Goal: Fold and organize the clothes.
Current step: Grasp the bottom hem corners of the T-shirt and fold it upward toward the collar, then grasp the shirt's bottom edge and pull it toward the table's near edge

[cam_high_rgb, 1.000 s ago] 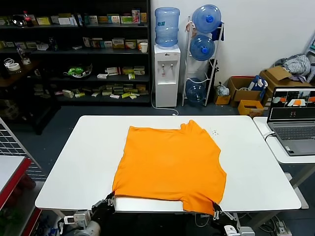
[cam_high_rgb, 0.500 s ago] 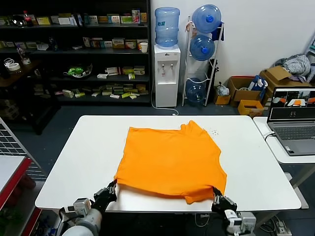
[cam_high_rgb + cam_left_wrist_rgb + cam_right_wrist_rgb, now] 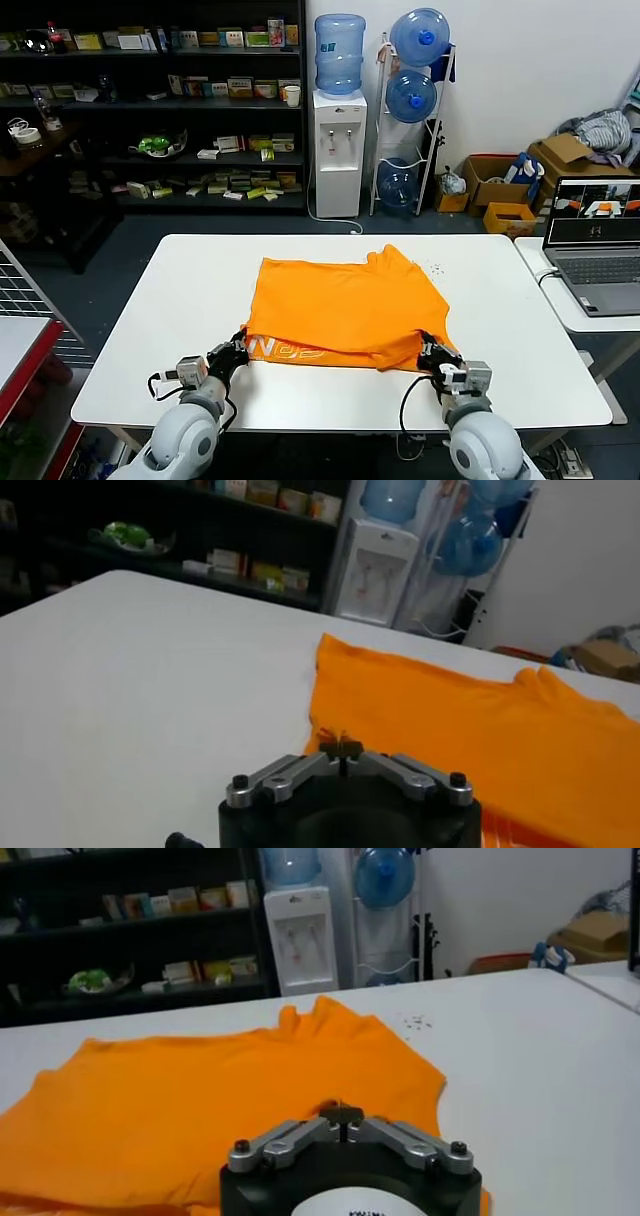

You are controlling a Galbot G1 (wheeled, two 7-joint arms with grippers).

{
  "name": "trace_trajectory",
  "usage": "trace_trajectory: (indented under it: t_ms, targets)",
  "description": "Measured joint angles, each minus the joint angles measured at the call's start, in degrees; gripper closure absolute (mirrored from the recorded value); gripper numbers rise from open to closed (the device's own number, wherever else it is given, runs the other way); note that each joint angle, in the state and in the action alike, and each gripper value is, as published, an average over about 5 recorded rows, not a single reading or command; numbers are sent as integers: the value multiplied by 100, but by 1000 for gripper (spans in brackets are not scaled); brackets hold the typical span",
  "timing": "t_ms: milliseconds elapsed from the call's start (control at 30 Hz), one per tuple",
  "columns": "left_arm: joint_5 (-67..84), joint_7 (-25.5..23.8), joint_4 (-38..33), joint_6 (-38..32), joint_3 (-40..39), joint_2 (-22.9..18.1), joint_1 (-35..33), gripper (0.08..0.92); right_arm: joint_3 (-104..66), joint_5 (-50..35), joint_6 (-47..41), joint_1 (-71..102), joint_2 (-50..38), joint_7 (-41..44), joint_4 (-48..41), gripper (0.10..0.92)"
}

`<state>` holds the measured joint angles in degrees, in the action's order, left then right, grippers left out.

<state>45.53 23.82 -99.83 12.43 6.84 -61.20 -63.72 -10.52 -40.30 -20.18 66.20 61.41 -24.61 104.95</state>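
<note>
My left hand [image 3: 232, 352] and right hand [image 3: 432, 352] are clamped on the near hem corner and near sleeve of the shirt [image 3: 345, 300], which is soft, light and limp.

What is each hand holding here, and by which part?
Both hold the orange T-shirt by its near side: left hand at the hem corner, right hand at the sleeve.

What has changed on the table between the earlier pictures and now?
Both grippers, left gripper and right gripper, stayed shut on the near side of the orange T-shirt and carried it up and away from the robot, exposing white lettering. The far edge and collar stayed flat on the white table.
</note>
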Motion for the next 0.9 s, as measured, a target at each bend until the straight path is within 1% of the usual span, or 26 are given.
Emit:
trace_trajectory:
  t_ms: [67,167,467,600,733,833,900]
  targets:
    - [0,-3,119,6,-37,-25,118,904,73,-11,-37,-115,6,-10,-90,858]
    - [-3,-11,245,22,-63,-50,240,856,134,-15,-74,-233,-2,-11,-175,778]
    - [-23,40,323,124,-13,-6,297,600,-1,88,-51,-187,-161,86,-154,519]
    - [-44,25,204,174,108,73,111,479,-247,174,-3,133,-312,222,-5,397]
    - [-88,-52,36,182,277,135,-212,366,-547,207,10,565,-431,392,118,285]
    - [-100,-128,-34,183,402,134,-458,280,-721,216,8,823,-471,504,155,223]
    - [-102,-178,-50,181,459,118,-580,228,-799,206,-4,939,-481,559,161,208]
